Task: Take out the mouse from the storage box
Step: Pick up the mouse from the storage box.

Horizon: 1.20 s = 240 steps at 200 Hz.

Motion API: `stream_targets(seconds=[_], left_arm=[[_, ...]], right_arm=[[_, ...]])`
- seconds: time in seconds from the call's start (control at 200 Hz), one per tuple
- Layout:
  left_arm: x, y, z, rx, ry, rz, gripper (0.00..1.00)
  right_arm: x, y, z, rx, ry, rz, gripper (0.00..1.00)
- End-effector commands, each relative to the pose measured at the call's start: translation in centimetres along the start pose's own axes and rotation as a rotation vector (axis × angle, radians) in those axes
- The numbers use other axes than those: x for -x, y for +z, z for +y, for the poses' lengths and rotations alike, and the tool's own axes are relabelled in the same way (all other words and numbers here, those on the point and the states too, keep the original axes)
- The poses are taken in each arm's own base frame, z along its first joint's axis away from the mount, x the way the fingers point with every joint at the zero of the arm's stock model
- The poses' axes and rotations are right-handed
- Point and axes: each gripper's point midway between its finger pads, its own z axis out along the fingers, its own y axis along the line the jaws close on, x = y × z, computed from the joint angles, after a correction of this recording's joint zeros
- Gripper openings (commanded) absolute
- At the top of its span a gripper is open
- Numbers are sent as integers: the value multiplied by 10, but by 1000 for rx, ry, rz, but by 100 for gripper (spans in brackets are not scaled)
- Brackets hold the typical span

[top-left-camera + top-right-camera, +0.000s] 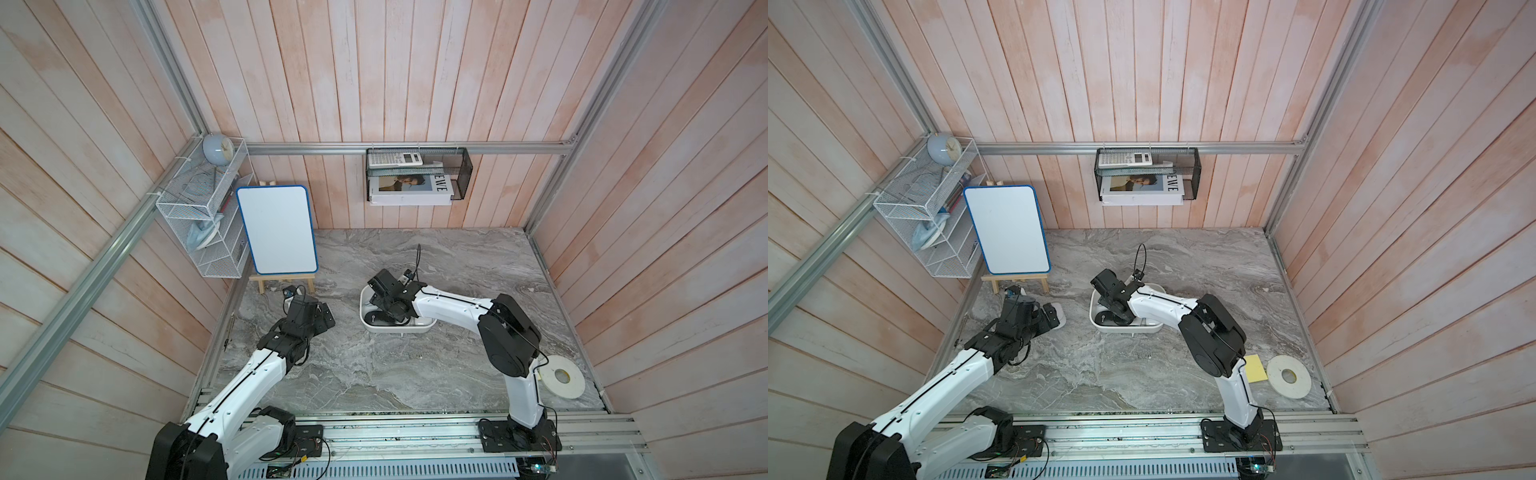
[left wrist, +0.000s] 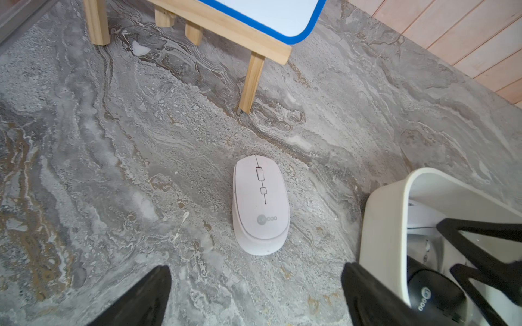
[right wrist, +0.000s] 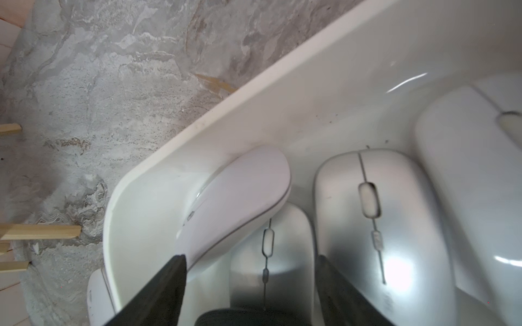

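Observation:
The white storage box (image 1: pixel 399 330) stands mid-table and shows in both top views (image 1: pixel 1125 329). My right gripper (image 3: pixel 250 258) reaches down into it, jaws open, above a silver mouse (image 3: pixel 272 225); neither finger is against the mouse's side. A white mouse (image 3: pixel 240 197) leans on the box wall (image 3: pixel 254 93), and another silver mouse (image 3: pixel 375 225) lies alongside. A black mouse (image 2: pixel 432 293) also lies in the box. My left gripper (image 2: pixel 255 266) hangs open over the table just short of a pale pink mouse (image 2: pixel 260 206) lying outside the box.
A whiteboard on a wooden easel (image 1: pixel 276 228) stands at the back left. A white wire rack (image 1: pixel 199 216) and a black mesh basket (image 1: pixel 417 174) hang on the walls. A white tape roll (image 1: pixel 561 376) and yellow pad (image 1: pixel 1254 368) lie near the right arm's base.

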Motion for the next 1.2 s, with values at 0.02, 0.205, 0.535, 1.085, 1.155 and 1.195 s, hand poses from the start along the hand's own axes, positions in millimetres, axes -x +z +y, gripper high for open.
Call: stream_targets(seconds=[0.02, 0.205, 0.535, 1.085, 1.155, 1.195], left_arm=[[1, 1, 1, 2, 10, -17, 100], [1, 1, 0, -2, 10, -18, 100], [1, 2, -1, -6, 9, -17, 100], [1, 3, 0, 1, 10, -18, 100], [1, 3, 0, -1, 10, -18, 100], [1, 3, 0, -1, 10, -19, 99]], right_arm=[[-4, 11, 11, 27, 37, 20, 73], [-6, 25, 12, 22, 44, 25, 61], [0, 41, 7, 6, 55, 18, 47], [-11, 50, -6, -15, 94, 64, 48], [-10, 46, -10, -15, 100, 51, 48], [-9, 46, -11, -6, 108, 48, 48]])
